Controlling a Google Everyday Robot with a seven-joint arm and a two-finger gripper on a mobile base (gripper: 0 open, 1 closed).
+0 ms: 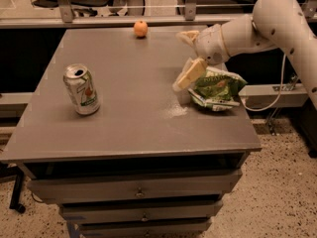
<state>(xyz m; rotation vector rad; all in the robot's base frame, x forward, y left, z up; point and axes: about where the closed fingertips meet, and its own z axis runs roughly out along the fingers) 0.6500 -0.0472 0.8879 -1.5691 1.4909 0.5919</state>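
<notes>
My gripper (186, 54) hangs over the right part of the grey table (124, 128), open, with nothing between its tan fingers (191, 73). The lower finger is just above the left edge of a green chip bag (218, 89), and I cannot tell whether it touches it. A small patch of glare (180, 92) lies on the table under that finger. A silver and green drink can (81, 89) stands upright well to the left. An orange (140, 29) rests near the far edge.
The white arm (277, 19) reaches in from the upper right. Drawers (136, 190) run below the tabletop. A railing and office chairs stand behind the table. A cable hangs at the right, over speckled floor.
</notes>
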